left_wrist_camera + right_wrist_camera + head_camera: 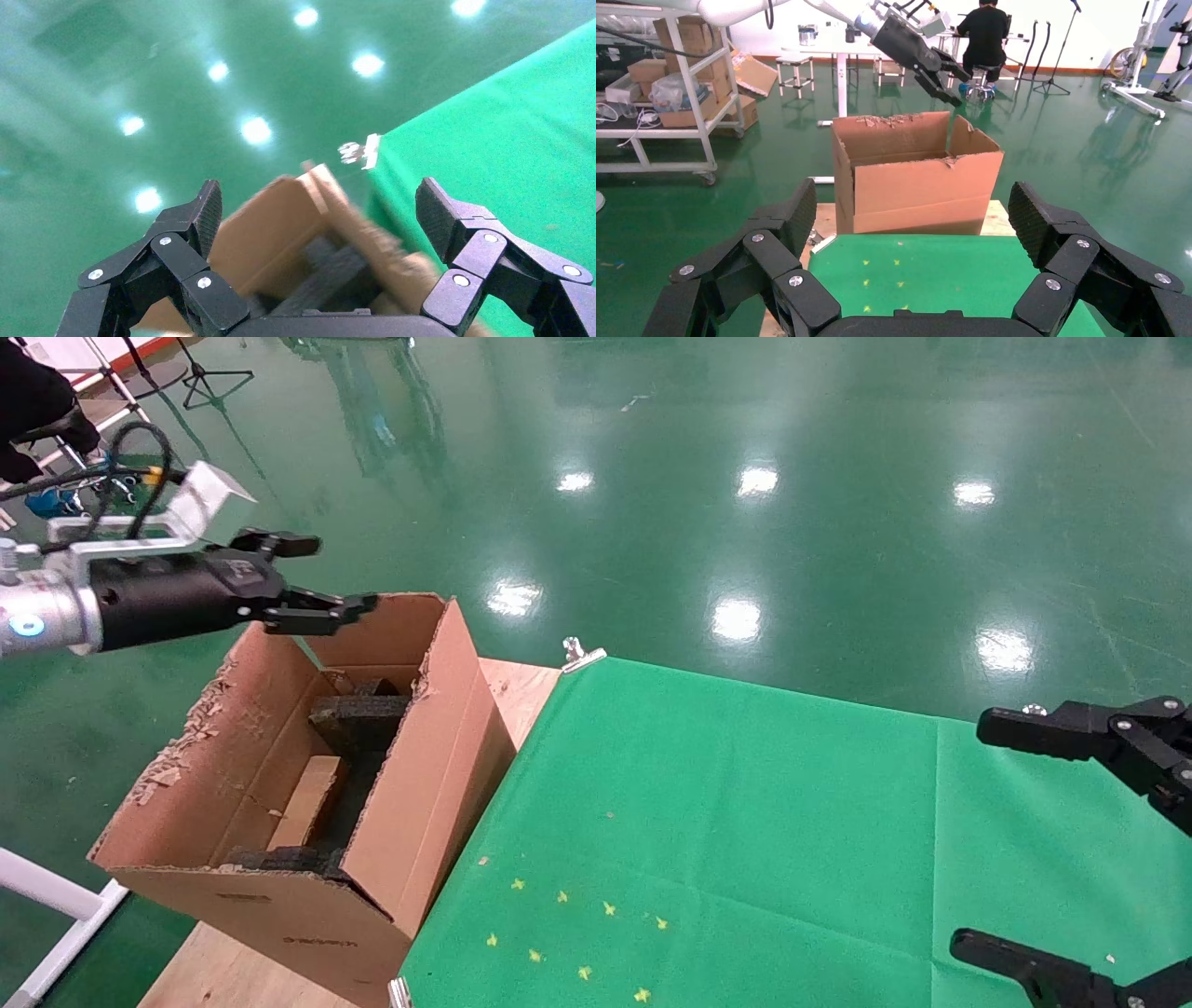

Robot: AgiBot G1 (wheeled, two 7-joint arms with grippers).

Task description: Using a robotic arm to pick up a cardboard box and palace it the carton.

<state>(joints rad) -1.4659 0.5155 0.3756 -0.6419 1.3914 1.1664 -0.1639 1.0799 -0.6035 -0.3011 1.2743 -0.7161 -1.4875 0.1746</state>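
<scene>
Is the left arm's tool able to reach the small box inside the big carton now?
Probably yes. The left tool is open above the carton's far rim, and the small box lies uncovered beside the black foam, with the top open.

A wooden table (515, 689) carries a green cloth (745, 840) and the carton (391, 822), apparently clip-fastened.

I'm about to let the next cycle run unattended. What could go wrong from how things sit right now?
The left gripper hangs open just above the carton's far wall; a low move could catch its ragged torn edge.

The small cardboard box lies tilted against the black foam inside the carton, so another box dropped in may sit unevenly.

The carton stands at the table's corner, so a bump might push it off.
</scene>
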